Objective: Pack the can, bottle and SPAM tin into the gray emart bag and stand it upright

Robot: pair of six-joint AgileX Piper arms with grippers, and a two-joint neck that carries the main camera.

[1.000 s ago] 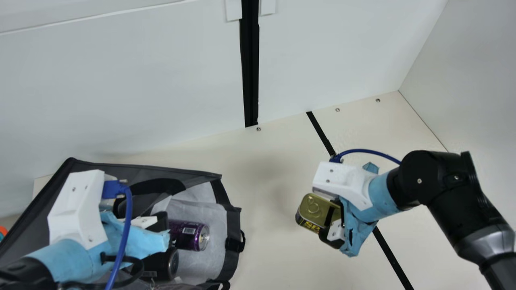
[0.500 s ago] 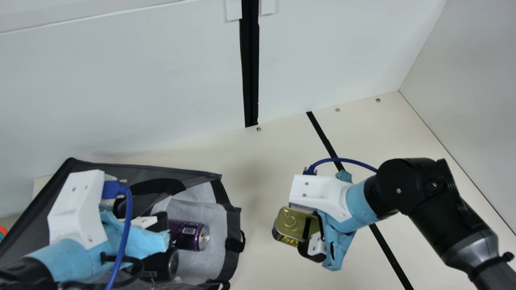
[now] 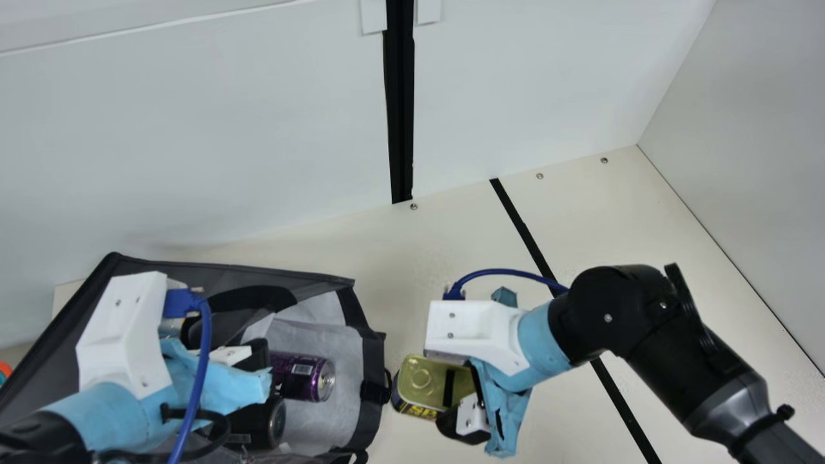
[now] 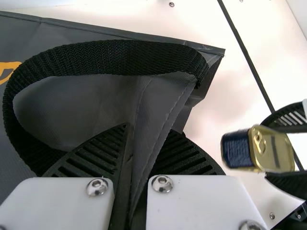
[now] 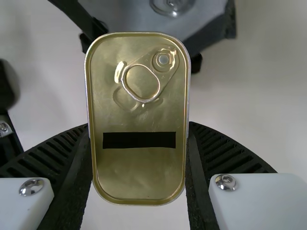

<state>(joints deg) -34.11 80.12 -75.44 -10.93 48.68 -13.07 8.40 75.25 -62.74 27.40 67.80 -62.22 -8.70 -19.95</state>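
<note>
Background: pale walls, one marked by a black vertical strip [image 3: 400, 103]. A cream desk [image 3: 438, 258] is set below them, crossed by a black line [image 3: 525, 229] that runs partly behind the right arm.

Item, gray emart bag [image 3: 309, 276]: laid on its side on the desk, around and beneath the left tool [image 3: 256, 359], its mouth turned toward the right tool [image 3: 453, 393]. A fold of its gray cloth is pinched between the ribbed fingers of the left tool, as seen in the left wrist view. A black webbing handle [image 4: 100, 57] is looped just beside those fingers.

Item, purple can [image 3: 300, 377]: laid on its side inside the bag, on the pale lining [image 3: 322, 425], just beside the left tool and on the side nearer the right tool; its tab end is faced toward the bag's mouth.

Item, dark cylindrical container [image 3: 258, 422]: laid inside the bag, near the left tool and beside the purple can, partly hidden by blue wrapping [image 3: 225, 385].

Item, SPAM tin [image 3: 419, 381]: clamped by its two long sides between the fingers of the right tool, outside the bag and near its mouth. A pull ring [image 5: 140, 82] and a black strip [image 5: 139, 140] are borne on its gold lid.
</note>
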